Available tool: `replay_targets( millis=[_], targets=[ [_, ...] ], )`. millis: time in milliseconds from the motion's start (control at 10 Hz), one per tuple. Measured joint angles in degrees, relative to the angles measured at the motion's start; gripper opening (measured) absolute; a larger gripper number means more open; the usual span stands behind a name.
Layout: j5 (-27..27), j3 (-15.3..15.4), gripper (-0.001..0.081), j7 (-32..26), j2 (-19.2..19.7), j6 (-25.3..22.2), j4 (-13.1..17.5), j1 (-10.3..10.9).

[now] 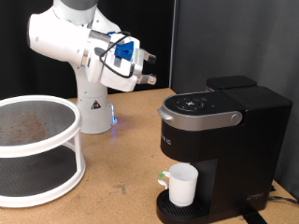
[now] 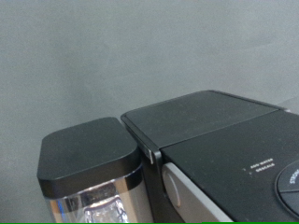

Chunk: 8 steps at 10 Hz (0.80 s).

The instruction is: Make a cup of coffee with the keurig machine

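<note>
The keurig machine (image 1: 220, 126) is a black box with a grey-silver lid handle, standing at the exterior view's right. Its lid is down. The small white cup (image 1: 182, 185) stands upright on the round drip tray (image 1: 168, 210) under the spout. My gripper (image 1: 149, 72) hangs in the air to the exterior view's left of the machine and above its lid level, pointing toward it, with fingers apart and nothing between them. The wrist view shows the machine's black top (image 2: 201, 117), its water tank (image 2: 89, 173) and the edge of the button panel (image 2: 280, 173); no fingers show there.
A white two-tier round rack (image 1: 37, 149) stands at the exterior view's left on the wooden table (image 1: 121, 187). The arm's white base (image 1: 92, 107) is behind it. A small bit of green tape (image 1: 162, 175) sits on the cup's handle. A dark backdrop lies behind.
</note>
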Motion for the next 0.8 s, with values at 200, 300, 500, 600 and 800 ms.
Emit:
replay_targets(
  millis=[200, 300, 500, 600, 800],
  targets=[
    [7.97, 1.57, 0.0802, 0.0, -0.55, 5.51, -0.52, 0.1],
    [13.7, 2.4, 0.0802, -0.18, -1.44, 8.1, -0.99, 0.1],
    [18.64, 3.92, 0.0802, -0.02, -3.92, 12.98, -2.45, 0.0],
    [17.56, 3.85, 0.0802, 0.01, -3.83, 12.57, -2.44, 0.0],
    [8.08, 4.45, 0.0802, 4.65, -3.76, 12.42, -2.06, -0.67]
  ],
)
